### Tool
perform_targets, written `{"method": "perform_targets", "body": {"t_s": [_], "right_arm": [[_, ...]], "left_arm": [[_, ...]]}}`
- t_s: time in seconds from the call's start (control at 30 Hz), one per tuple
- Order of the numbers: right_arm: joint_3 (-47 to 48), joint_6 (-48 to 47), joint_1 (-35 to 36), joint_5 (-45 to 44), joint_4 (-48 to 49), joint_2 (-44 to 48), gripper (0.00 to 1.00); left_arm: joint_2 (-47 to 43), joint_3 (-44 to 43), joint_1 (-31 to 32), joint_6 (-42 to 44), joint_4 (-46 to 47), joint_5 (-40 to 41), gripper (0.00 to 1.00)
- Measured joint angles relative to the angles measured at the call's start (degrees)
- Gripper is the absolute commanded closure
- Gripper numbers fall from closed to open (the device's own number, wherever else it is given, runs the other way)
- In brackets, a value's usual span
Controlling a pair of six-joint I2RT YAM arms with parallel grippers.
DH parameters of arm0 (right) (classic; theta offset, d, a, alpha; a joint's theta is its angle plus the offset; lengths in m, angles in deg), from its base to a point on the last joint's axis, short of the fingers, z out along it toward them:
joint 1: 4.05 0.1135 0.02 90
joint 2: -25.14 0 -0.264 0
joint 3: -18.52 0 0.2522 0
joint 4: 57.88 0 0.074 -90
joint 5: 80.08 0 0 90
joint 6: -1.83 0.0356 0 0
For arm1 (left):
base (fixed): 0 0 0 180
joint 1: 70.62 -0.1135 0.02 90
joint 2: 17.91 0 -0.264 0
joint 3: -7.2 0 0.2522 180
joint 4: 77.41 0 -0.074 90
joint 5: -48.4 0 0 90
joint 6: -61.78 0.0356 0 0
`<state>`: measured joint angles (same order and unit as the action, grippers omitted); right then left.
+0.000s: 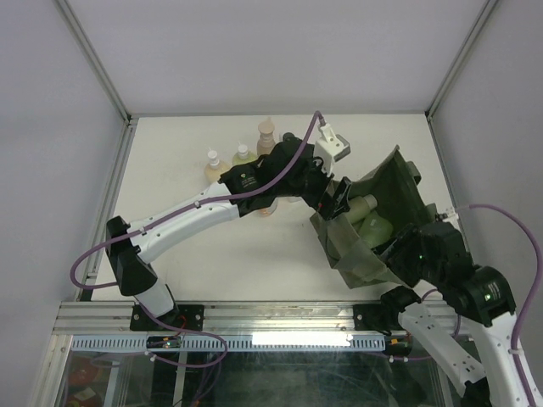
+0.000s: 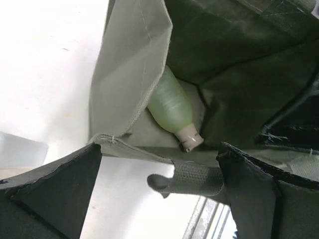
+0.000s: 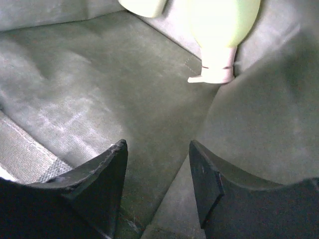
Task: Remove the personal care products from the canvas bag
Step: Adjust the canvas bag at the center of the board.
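The olive-green canvas bag (image 1: 386, 199) lies at the right of the table with its mouth open upward. Two pale green bottles (image 1: 371, 219) lie inside it. Several tan and beige bottles (image 1: 242, 157) stand on the table behind the left arm. My left gripper (image 1: 339, 199) is open at the bag's mouth. In the left wrist view its fingers (image 2: 269, 189) straddle the bag's rim and strap handle (image 2: 194, 177), and a green bottle (image 2: 172, 104) lies just inside. My right gripper (image 3: 157, 144) is open inside the bag, short of a yellow-green bottle (image 3: 222, 20).
The table (image 1: 212, 246) has white walls on three sides and a metal rail along its near edge. A second pale bottle (image 3: 142, 6) shows at the top of the right wrist view. Purple cables run along both arms.
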<state>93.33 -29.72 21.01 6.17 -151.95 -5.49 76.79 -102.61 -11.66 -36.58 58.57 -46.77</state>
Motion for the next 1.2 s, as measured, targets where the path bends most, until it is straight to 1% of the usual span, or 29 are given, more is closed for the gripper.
{"method": "perform_targets", "body": {"t_s": [0.1,0.17,0.27,0.4,0.57,0.67,0.73,0.9,0.97,1.13,1.2], "right_arm": [[-6.43,5.29,-0.09,0.39,-0.07,7.5,0.43],[-8.55,7.61,-0.42,1.36,0.37,9.33,0.41],[-10.91,8.72,-0.72,3.41,1.01,9.01,0.4],[-10.49,7.39,-0.81,3.85,1.2,5.73,0.37],[-7.58,3.37,-0.83,0.37,2.89,4.02,0.32],[-6.1,0.28,-0.83,-1.51,5.49,3.02,0.27],[-5.09,-1.75,-0.83,-3.04,7.04,2.19,0.25],[-1.46,-8.0,-0.83,-7.67,11.5,-1.18,0.29],[-0.35,-9.22,-0.83,-9.49,13.11,-3.39,0.32],[0.72,-10.01,-0.83,-14.1,17.18,-13.57,0.35],[0.66,-9.57,-0.81,-15.72,18.38,-16.92,0.34]], "left_arm": [[0.0,2.14,0.59,0.0,0.28,-2.89,0.01],[0.0,4.48,1.01,0.24,0.15,-3.54,0.01],[0.0,8.7,2.16,0.83,0.46,-3.52,0.01],[0.0,12.57,3.76,1.79,2.75,-1.99,0.01],[-0.42,16.39,4.74,3.15,6.01,0.22,0.01],[-0.7,18.21,5.14,4.26,7.19,0.76,0.01],[-0.76,19.1,5.62,5.16,7.63,0.92,0.01],[-0.74,20.61,7.1,7.13,5.66,1.36,0.01],[-0.72,20.81,7.45,7.8,4.59,1.68,0.01],[-0.72,20.79,7.43,8.39,4.48,2.12,0.01],[-0.72,20.68,7.43,8.81,4.48,2.23,0.01]]}}
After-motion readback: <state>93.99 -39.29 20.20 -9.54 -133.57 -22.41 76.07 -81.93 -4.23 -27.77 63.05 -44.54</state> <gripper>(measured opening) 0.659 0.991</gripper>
